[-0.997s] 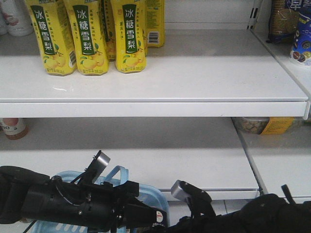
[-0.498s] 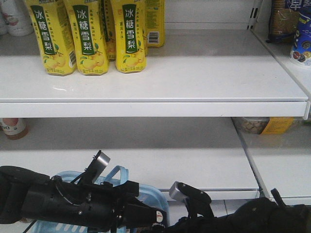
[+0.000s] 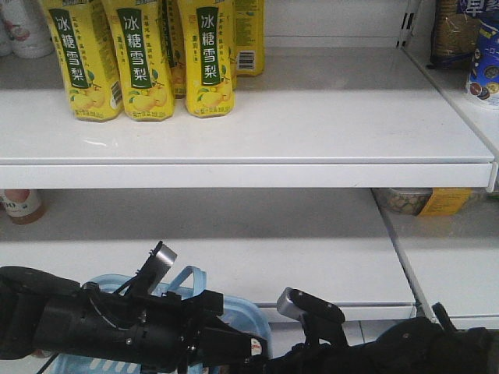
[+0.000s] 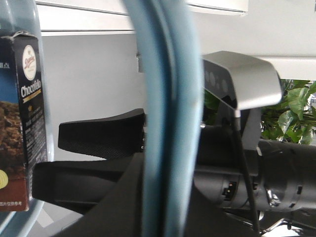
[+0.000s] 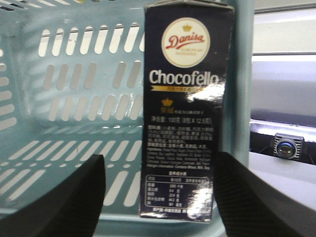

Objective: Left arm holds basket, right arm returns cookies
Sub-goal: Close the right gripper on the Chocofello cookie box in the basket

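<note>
Small rightward shift of right arm [image 3: 312, 305] at lower centre of the front view since half a second ago; left arm [image 3: 101, 323] and basket [image 3: 253, 319] unmoved. Reaching step: right gripper [image 5: 159, 165] spread wide, straddling cookies [image 5: 182, 98] standing in basket, seemingly not clamped. Left gripper [image 3: 231, 340] on handle [image 4: 168, 98]: cannot tell. Next: close squarely on box, lift clear of rim.

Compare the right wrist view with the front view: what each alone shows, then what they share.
Right wrist only: the cookies upright between the right arm's open fingers. Front only: yellow bottles on the upper shelf, and the left arm low down. Both: the light blue basket.
</note>
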